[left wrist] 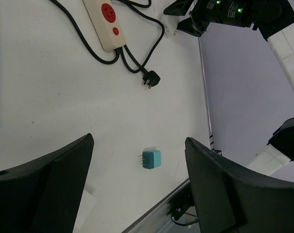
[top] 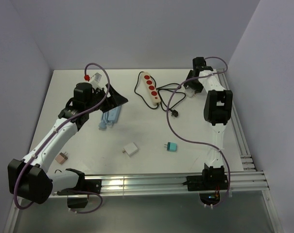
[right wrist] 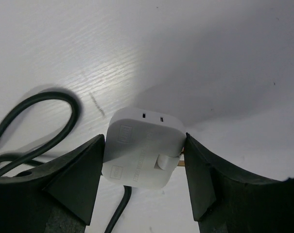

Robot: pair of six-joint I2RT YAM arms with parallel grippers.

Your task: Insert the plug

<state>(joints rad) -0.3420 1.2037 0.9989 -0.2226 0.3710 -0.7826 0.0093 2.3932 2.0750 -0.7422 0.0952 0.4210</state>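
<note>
since the right gripper (right wrist: 144, 140) has its black fingers (right wrist: 74, 179) pressed against both flanks of the white rounded-square plastic adapter plug (right wrist: 142, 150), the grasp looks made and the step in hand is probably the carry to a socket. whether the adapter rests on the white table (top: 88, 141) or hangs just above it cannot be told. to do this well, the clamp should stay square on the flat sides so the body does not twist. the lift should be straight up, clear of the black rubber cable (right wrist: 35, 109) looping just beside it. the prongs should then be turned to face a socket before any pushing, and the push should be slow and in line.

the target, a long cream plastic power strip with red sockets (top: 151, 88), lies near, towards the table's middle. it looks light and may slide under pressure. the left gripper (top: 112, 98) hangs well apart from it, fingers spread wide on nothing, and could steady it.

no boxes or trays are in view; the nearest thing to a holder is the strip's sockets, and all of them look unfilled. its own black moulded plug (top: 175, 113) lies loose on the table.
</note>
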